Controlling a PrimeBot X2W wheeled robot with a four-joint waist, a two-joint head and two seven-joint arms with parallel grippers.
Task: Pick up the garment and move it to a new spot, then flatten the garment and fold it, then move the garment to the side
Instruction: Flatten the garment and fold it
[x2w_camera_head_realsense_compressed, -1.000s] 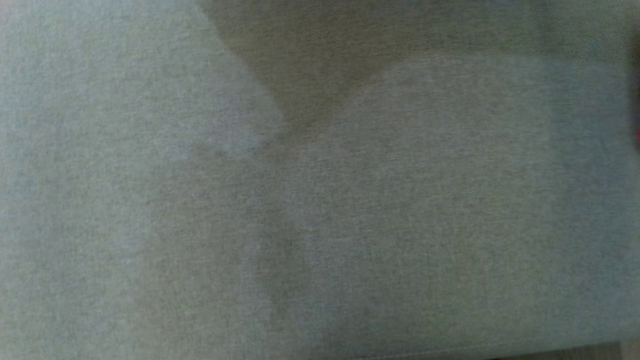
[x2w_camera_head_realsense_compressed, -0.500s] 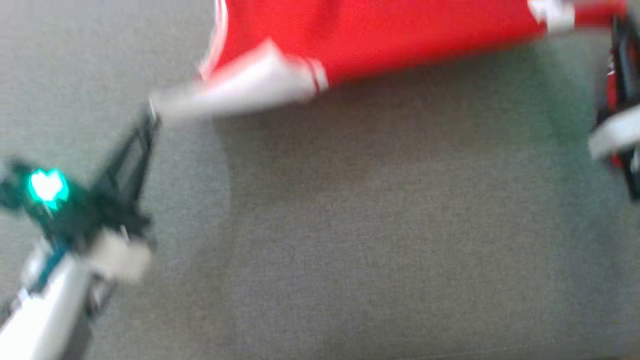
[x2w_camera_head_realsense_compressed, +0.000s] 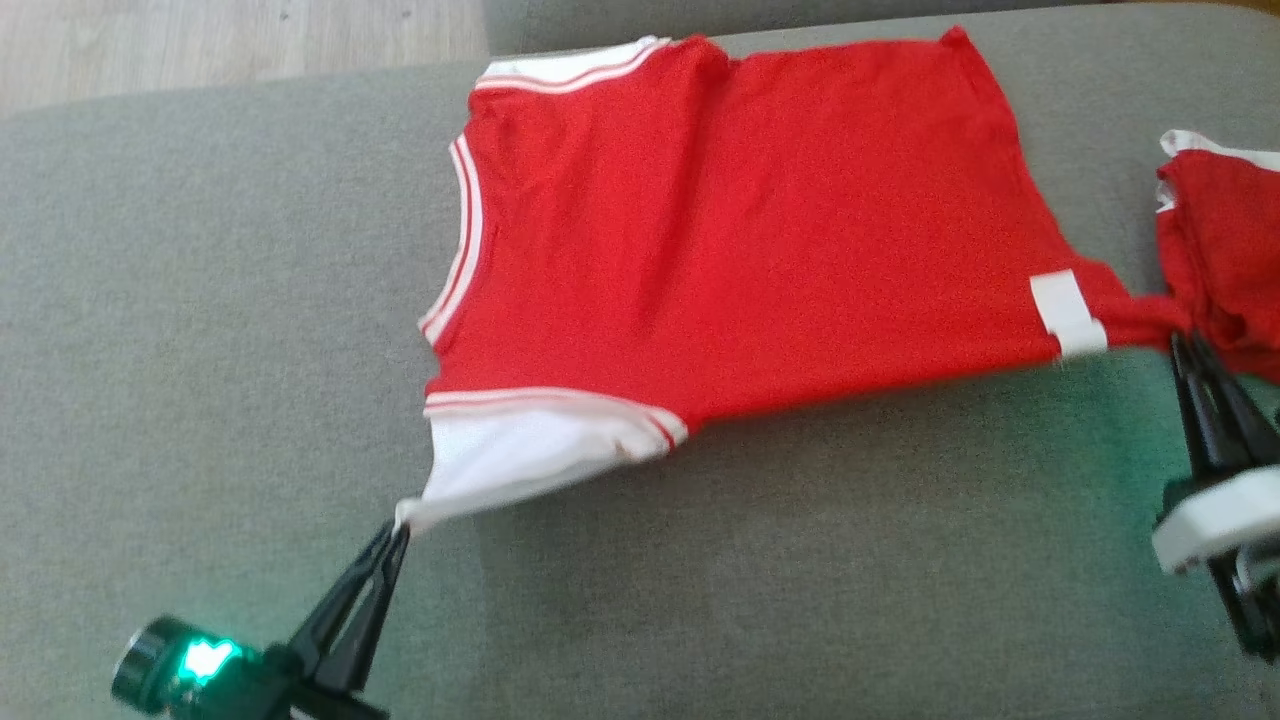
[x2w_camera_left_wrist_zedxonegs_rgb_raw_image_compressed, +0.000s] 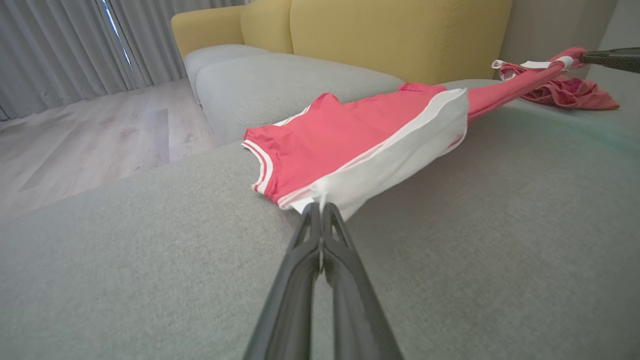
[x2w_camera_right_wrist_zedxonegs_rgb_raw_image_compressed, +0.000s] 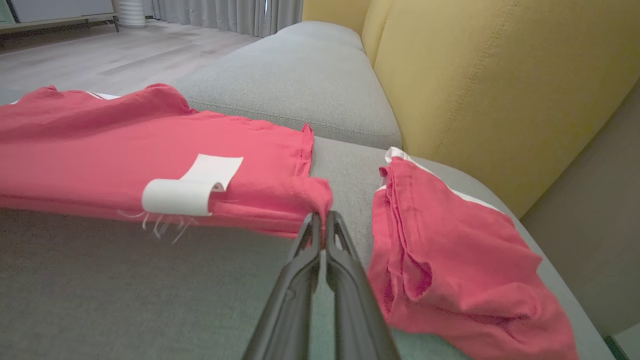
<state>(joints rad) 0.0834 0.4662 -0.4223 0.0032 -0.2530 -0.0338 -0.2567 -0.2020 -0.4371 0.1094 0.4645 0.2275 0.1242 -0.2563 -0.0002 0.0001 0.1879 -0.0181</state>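
The garment (x2w_camera_head_realsense_compressed: 740, 230) is a red shirt with white, red-striped trim, stretched taut between both grippers with its far part resting on the grey sofa seat (x2w_camera_head_realsense_compressed: 200, 300). My left gripper (x2w_camera_head_realsense_compressed: 398, 527) is shut on the white sleeve edge at the lower left; the left wrist view shows this pinch (x2w_camera_left_wrist_zedxonegs_rgb_raw_image_compressed: 318, 204) on the garment (x2w_camera_left_wrist_zedxonegs_rgb_raw_image_compressed: 345, 135). My right gripper (x2w_camera_head_realsense_compressed: 1180, 338) is shut on the red hem corner at the right. In the right wrist view that gripper (x2w_camera_right_wrist_zedxonegs_rgb_raw_image_compressed: 321, 214) pinches the garment (x2w_camera_right_wrist_zedxonegs_rgb_raw_image_compressed: 125, 135) near a white label (x2w_camera_right_wrist_zedxonegs_rgb_raw_image_compressed: 190, 187).
A second red garment (x2w_camera_head_realsense_compressed: 1225, 240) lies crumpled at the right end of the seat, also seen as a folded red heap (x2w_camera_right_wrist_zedxonegs_rgb_raw_image_compressed: 450, 250) beside my right gripper. Yellow sofa backrest (x2w_camera_right_wrist_zedxonegs_rgb_raw_image_compressed: 500, 75) stands behind it. Wooden floor (x2w_camera_head_realsense_compressed: 200, 40) lies beyond the seat's far edge.
The head camera has swung: earlier frames were blurred grey fabric, then a smeared garment at the top. Now the garment sits sharp and mid-frame, still held by both grippers.
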